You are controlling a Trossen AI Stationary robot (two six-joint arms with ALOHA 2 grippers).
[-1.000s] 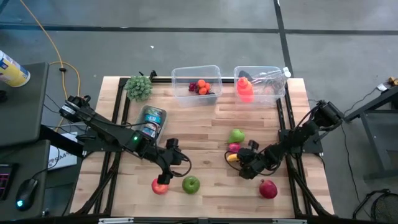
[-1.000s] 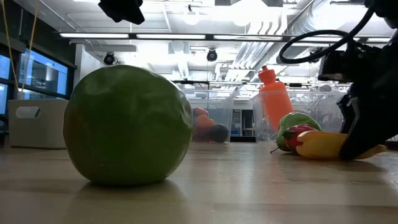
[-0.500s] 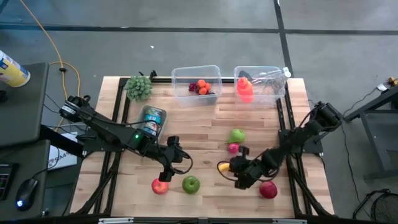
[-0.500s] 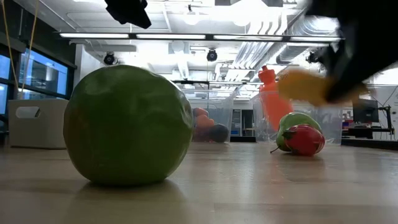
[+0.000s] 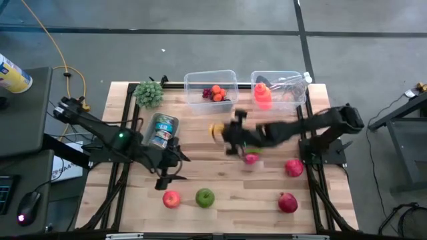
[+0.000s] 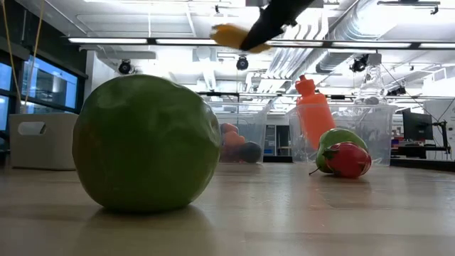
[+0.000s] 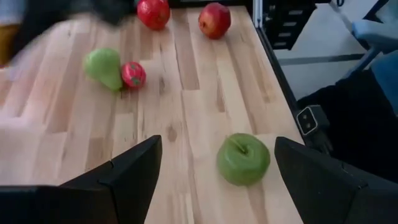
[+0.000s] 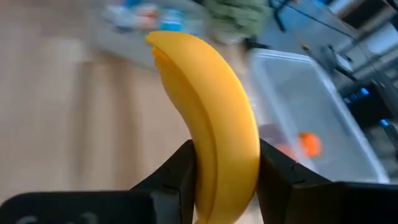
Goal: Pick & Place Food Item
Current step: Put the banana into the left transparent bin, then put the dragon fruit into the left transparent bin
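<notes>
- Banana (image 8: 211,118) is carried above the table, pinched across its middle by the right gripper (image 8: 221,180), just short of the left bin (image 5: 211,91), which serves as the landmark here.
- It is judged light, smooth-skinned and fairly firm; the curve could let it swivel, so a hold at mid-length, as now, seems safest.
- Left gripper (image 7: 214,168) is held spread wide and empty, well in front of the left bin, behind and to the left of the green apple (image 7: 243,158).
- Wooden tabletop (image 5: 213,170) is slatted and level; a pear (image 7: 104,67) and red fruit lie in front of the right bin's left edge.
- Beyond the table, a lit workshop ceiling is seen.
</notes>
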